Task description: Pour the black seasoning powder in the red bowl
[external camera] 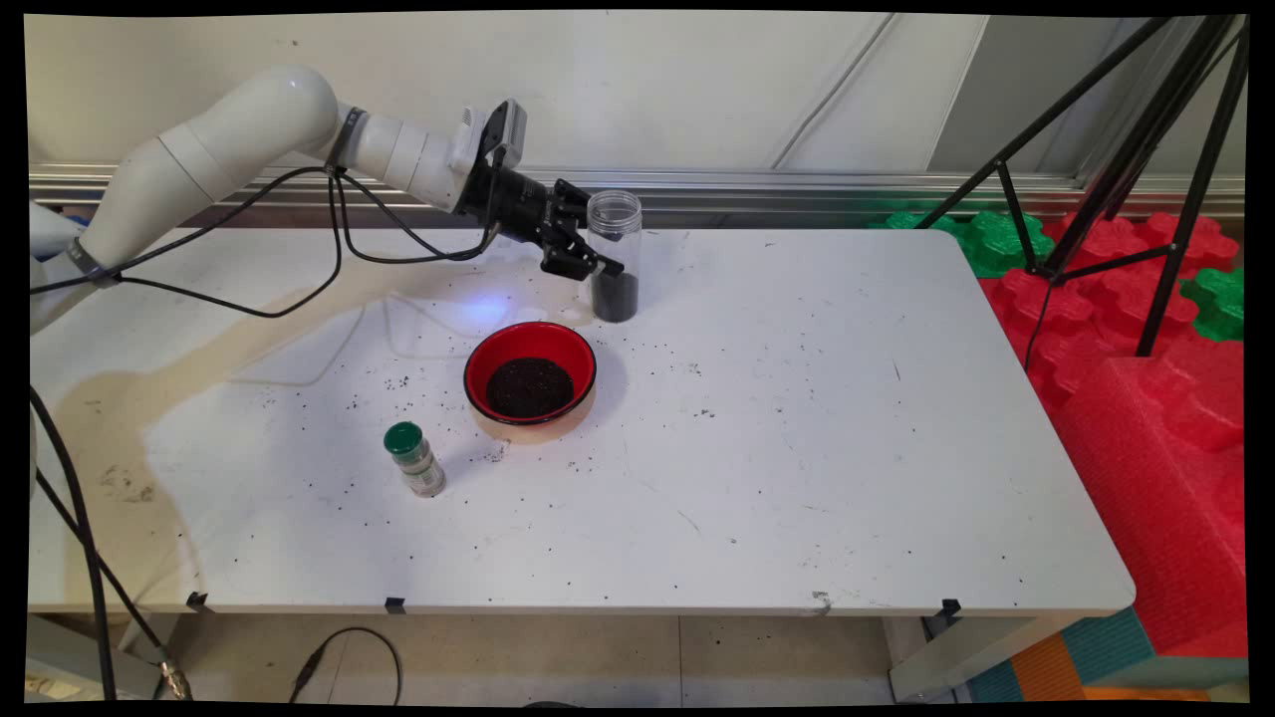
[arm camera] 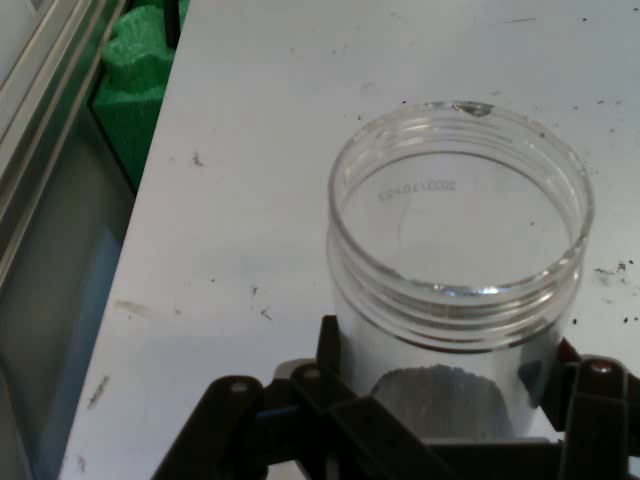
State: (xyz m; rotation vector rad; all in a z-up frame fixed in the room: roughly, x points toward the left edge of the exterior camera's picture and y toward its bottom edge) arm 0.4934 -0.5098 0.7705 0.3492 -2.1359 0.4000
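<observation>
On the near left of the white table [external camera: 847, 448] stands a small spice bottle [external camera: 415, 460] with a green cap, upright and apart from everything else. To its right and a little farther back sits a red bowl [external camera: 530, 372] that already holds a mound of dark grains; loose grains lie scattered on the table round it. Just beyond the bowl, the black gripper [external camera: 586, 264] is closed around a clear open-mouthed jar [external camera: 614, 255], which stands upright with its base on or just above the table. The jar's bottom part is dark with the same grains, so some remains inside.
</observation>
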